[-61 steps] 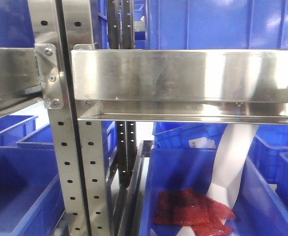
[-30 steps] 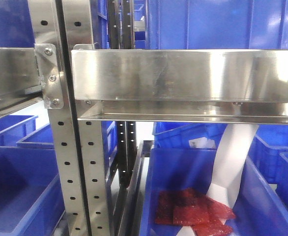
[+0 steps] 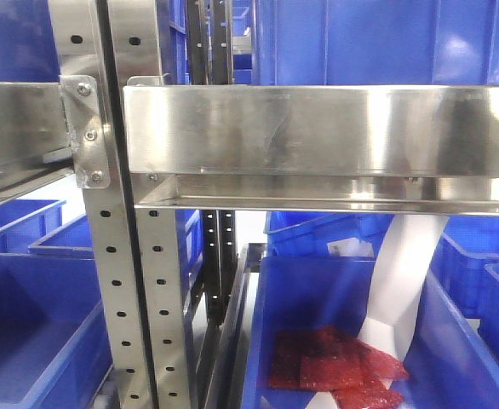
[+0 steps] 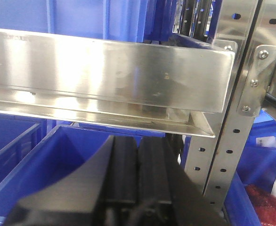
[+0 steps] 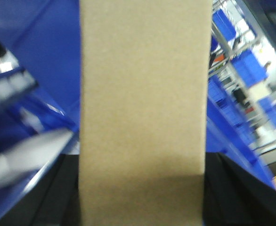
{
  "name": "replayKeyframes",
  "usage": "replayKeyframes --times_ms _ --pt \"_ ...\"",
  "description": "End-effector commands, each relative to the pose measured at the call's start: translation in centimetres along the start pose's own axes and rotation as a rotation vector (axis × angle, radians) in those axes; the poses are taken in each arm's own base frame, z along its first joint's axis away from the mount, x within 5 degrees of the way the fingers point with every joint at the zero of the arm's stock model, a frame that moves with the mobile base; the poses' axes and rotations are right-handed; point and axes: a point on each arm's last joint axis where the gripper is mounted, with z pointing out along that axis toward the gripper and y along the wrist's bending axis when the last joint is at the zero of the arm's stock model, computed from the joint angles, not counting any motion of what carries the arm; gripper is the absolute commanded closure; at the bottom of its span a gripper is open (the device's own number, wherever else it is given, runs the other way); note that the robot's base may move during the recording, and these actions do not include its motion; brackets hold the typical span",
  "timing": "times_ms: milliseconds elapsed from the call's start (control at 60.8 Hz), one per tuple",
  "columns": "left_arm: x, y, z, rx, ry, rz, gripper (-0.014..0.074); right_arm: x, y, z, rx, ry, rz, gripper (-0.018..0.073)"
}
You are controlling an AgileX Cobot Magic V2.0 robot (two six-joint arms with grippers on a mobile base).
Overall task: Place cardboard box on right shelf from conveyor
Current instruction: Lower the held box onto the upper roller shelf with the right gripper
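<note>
The cardboard box (image 5: 145, 94) is plain tan and fills the middle of the right wrist view. My right gripper (image 5: 143, 193) is shut on it, one dark finger (image 5: 58, 197) on each side. The view behind the box is blurred, showing blue bins and grey steel. The right shelf (image 3: 318, 132) is a shiny steel rail across the front view, bolted to perforated uprights (image 3: 139, 281). My left gripper (image 4: 137, 143) is shut with nothing in it, hanging over a blue bin (image 4: 58, 160) below a steel shelf rail (image 4: 105, 70). The conveyor is out of view. Neither gripper shows in the front view.
Blue plastic bins stand above and below the shelves. One lower bin (image 3: 318, 298) holds red packets (image 3: 335, 371) and a white strip (image 3: 403, 281). A second steel shelf (image 3: 15, 128) lies left of the uprights. Perforated uprights (image 4: 232, 117) stand right of my left gripper.
</note>
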Motion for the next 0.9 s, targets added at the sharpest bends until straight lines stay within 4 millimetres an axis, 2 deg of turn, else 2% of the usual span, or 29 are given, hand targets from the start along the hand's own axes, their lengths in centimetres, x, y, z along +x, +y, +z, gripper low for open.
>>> replayKeyframes --times_ms 0,181,427,657,888 --pt "-0.9 0.0 -0.1 0.002 -0.094 -0.006 0.0715 -1.5 -0.7 0.7 0.032 -0.094 -0.166 0.0246" --pt "-0.9 0.0 -0.1 0.002 -0.094 -0.006 0.0715 -1.1 1.1 3.6 -0.035 -0.088 -0.297 0.0246" --pt "-0.9 0.0 -0.1 0.002 -0.094 -0.006 0.0715 -0.7 3.1 6.1 -0.116 -0.107 -0.42 0.0247" --pt "-0.9 0.0 -0.1 0.002 -0.094 -0.006 0.0715 -0.6 4.7 7.5 -0.189 -0.168 -0.499 0.0247" --pt "-0.9 0.0 -0.1 0.002 -0.094 -0.006 0.0715 -0.4 5.0 7.8 -0.195 -0.159 -0.535 0.0247"
